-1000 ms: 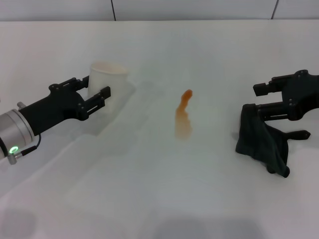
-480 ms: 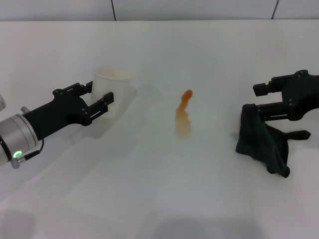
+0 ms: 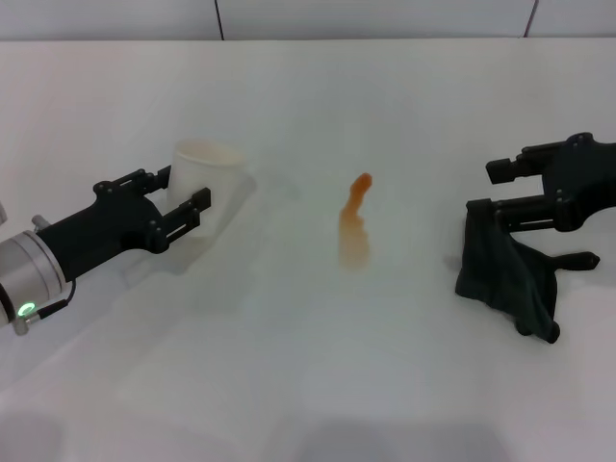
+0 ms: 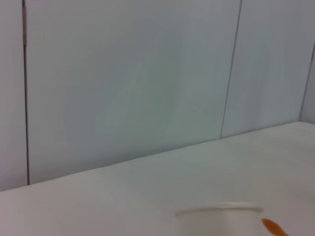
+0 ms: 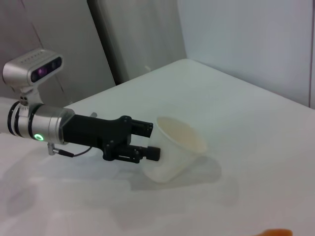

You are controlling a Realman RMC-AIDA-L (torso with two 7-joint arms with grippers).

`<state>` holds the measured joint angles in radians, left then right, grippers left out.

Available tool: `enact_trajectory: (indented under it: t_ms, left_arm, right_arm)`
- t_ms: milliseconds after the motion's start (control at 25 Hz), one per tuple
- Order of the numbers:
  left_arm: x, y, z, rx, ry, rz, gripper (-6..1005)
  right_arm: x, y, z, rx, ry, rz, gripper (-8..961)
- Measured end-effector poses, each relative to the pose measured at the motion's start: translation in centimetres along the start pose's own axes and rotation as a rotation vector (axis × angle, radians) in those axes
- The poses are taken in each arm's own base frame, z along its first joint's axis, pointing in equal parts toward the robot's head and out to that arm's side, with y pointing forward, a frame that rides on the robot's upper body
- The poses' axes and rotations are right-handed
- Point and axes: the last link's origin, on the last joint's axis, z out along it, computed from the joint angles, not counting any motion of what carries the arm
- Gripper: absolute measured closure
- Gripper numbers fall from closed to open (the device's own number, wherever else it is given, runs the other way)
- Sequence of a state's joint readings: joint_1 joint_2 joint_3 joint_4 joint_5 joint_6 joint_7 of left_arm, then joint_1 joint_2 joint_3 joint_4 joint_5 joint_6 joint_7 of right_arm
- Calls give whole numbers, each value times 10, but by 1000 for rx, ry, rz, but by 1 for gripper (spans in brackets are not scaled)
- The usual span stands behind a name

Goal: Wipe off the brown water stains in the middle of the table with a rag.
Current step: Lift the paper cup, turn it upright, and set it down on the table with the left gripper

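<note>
The brown water stain (image 3: 353, 226) is a thin orange streak in the middle of the white table (image 3: 308, 375); its tip also shows in the left wrist view (image 4: 273, 227). The dark rag (image 3: 505, 274) lies crumpled at the right. My right gripper (image 3: 491, 191) is open well above the rag's top edge, its lower finger clear of the cloth. My left gripper (image 3: 181, 191) is at the left, shut on a white paper cup (image 3: 210, 178), which is held tilted. The right wrist view shows that gripper (image 5: 147, 140) and the cup (image 5: 174, 147).
The cup's rim (image 4: 219, 212) shows at the bottom of the left wrist view. A pale panelled wall (image 3: 375, 17) runs behind the table's far edge. Bare table lies between the stain and both grippers.
My left gripper has shifted with the cup, first toward the stain, then back left and a little nearer. The right gripper, the rag and the stain have not moved.
</note>
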<state>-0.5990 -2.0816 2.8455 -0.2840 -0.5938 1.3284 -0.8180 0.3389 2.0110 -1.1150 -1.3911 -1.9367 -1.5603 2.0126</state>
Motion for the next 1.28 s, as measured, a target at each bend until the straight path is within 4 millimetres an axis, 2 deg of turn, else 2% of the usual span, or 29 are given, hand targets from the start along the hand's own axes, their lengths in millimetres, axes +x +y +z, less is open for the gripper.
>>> enact_trajectory:
  t_ms: [1280]
  left_arm:
    - [-15, 7, -11, -16, -34, 32, 404]
  right_arm:
    - [-4, 0, 0, 1, -5, -14, 309]
